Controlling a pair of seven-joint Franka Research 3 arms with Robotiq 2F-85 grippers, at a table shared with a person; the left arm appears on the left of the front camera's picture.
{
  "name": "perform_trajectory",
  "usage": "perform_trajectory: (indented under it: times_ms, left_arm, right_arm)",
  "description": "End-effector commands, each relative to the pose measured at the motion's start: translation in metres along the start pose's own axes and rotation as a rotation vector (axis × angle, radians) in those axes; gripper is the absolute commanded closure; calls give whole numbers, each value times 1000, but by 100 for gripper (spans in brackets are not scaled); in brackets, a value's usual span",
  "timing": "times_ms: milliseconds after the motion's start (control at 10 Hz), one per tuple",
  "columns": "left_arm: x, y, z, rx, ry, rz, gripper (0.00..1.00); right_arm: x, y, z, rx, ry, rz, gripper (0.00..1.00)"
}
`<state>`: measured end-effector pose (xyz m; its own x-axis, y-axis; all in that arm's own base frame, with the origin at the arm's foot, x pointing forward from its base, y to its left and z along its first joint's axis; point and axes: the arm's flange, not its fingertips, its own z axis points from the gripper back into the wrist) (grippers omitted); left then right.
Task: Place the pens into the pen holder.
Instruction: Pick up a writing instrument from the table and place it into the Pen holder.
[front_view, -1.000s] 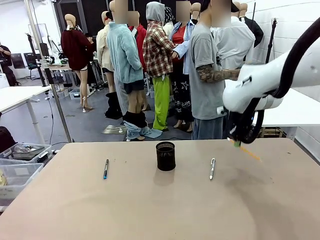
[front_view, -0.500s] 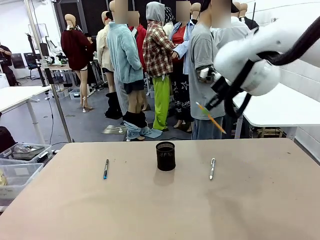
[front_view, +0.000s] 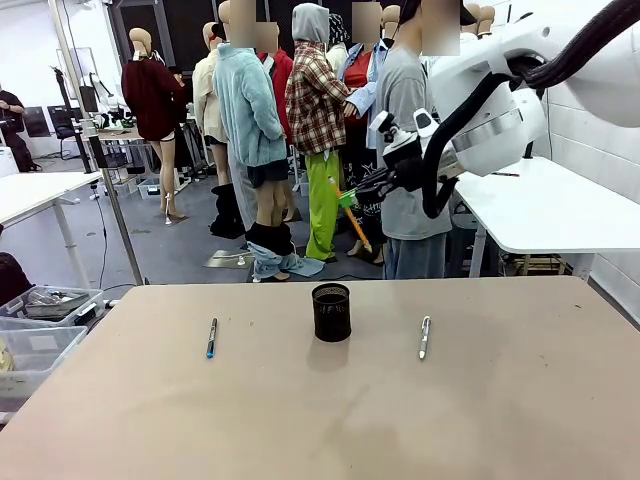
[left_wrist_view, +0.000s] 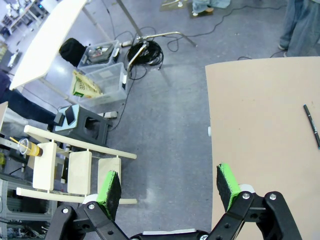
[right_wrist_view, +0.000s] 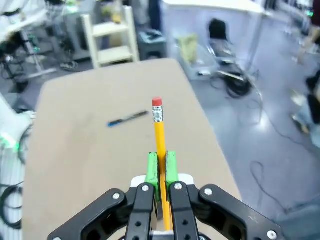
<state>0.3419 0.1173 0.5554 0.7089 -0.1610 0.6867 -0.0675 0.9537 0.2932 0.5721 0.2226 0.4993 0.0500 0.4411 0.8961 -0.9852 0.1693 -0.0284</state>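
We see the right gripper (front_view: 350, 197) in the upper centre-right of the front view, well above the table (front_view: 300, 430). Its jaws are clamped on the orange pencil (front_view: 356, 227), which slants down and to the right from the green pads. In the right wrist view the pencil runs straight up from btw the pads, w/ a metal band and a pink eraser at its top end.

The pen holder (front_view: 331, 312) stands upright at frame centre on the table, lower than the pencil tip and a bit left of it, well apart from it. The blue-ended pen (front_view: 211, 338) lies flat left of the holder and the silver-white pen (front_view: 424, 337) lies flat to its right. Neither touches the holder.

A person in a grey tee (front_view: 405, 130) stands past the far edge, partly behind the arm.

In the left wrist view the left gripper (left_wrist_view: 170, 182) sits at the bottom of the frame w/ its jaws spread wide, nothing btw the pads. Beyond them we see floor and the table's edge, and a dark pen lies at the frame's right edge.
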Motion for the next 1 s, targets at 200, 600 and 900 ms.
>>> perform_trajectory:
  times_ms: [200, 600, 900]
  left_arm:
    - [0, 0, 0, 11, 2, -7, 0]
    - [0, 0, 0, 11, 2, -7, 0]
    - [0, 0, 0, 11, 2, -7, 0]
  right_arm:
    - [-11, -31, -43, 192, -29, -16, 100]
    - [-20, -28, -78, 299, -35, -56, 100]
    - [-39, -24, -98, 322, 3, -44, 100]
